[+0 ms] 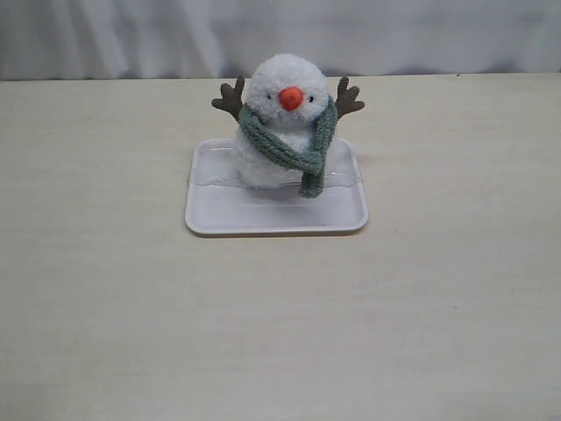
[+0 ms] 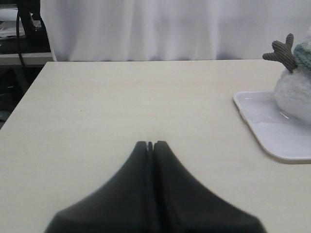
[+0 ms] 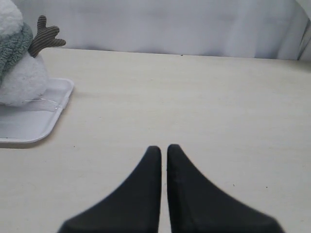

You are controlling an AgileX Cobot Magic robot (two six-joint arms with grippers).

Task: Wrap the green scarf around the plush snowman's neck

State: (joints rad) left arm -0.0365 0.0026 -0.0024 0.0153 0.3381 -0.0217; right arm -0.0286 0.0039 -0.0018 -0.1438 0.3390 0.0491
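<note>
The left gripper (image 2: 150,143) is seen closed over the table (image 1: 280,333), its 2 jaws pressed together and nothing held. The right gripper (image 3: 164,148) is likewise closed and empty. Farther off, a white tray (image 1: 263,219) is set on the table. The plush snowman (image 1: 272,74) is stood upright in it, with the green scarf (image 1: 280,149) wound around its neck and crossed in front. A white curtain (image 1: 280,35) is hung behind.

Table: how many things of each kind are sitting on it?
Snowman: 1
Scarf: 1
Tray: 1
Total: 3
</note>
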